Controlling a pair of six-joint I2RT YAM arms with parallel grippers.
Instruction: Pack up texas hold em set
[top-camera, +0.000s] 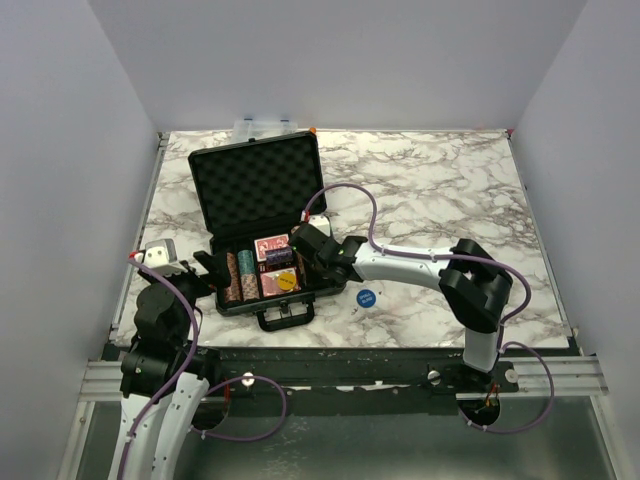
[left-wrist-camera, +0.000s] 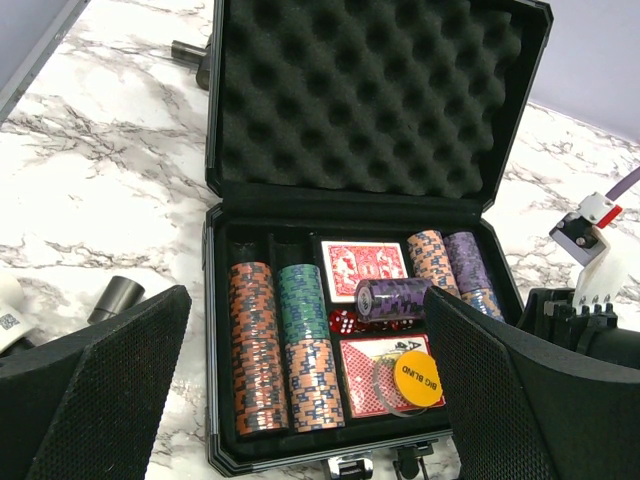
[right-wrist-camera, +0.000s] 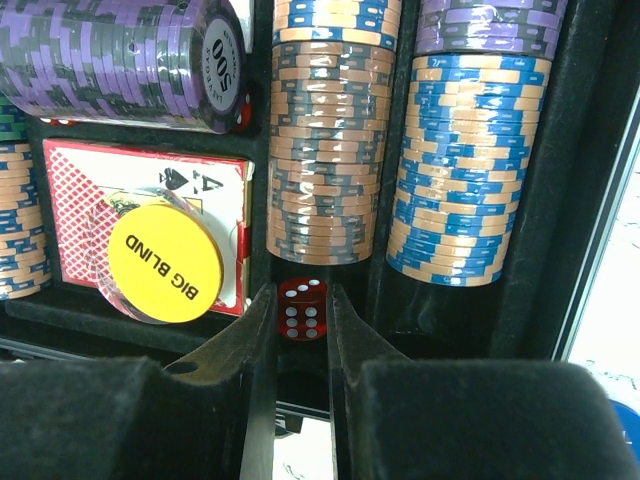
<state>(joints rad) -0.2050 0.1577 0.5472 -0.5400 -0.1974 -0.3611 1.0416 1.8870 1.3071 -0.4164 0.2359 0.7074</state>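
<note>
Bench (top-camera: 430, 180): marble, bearing the open briefcase (top-camera: 255, 180).
Right hand (right-wrist-camera: 302, 292): we see it pinching a red die (right-wrist-camera: 302, 310).
Left hand (left-wrist-camera: 308, 300): spread, empty.
Next: seat die, release.

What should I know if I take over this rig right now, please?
Left gripper: open, empty, at the left side of the briefcase.
Right gripper: inside the case, closed on a red die at the near end of a chip slot.
Done: chip stacks, card decks and yellow Big Blind button are in the open case; a purple chip roll lies loose across the decks.
Left: place the die, pack the blue button from the table right of the case, probably seat the roll, shut the lid.
</note>
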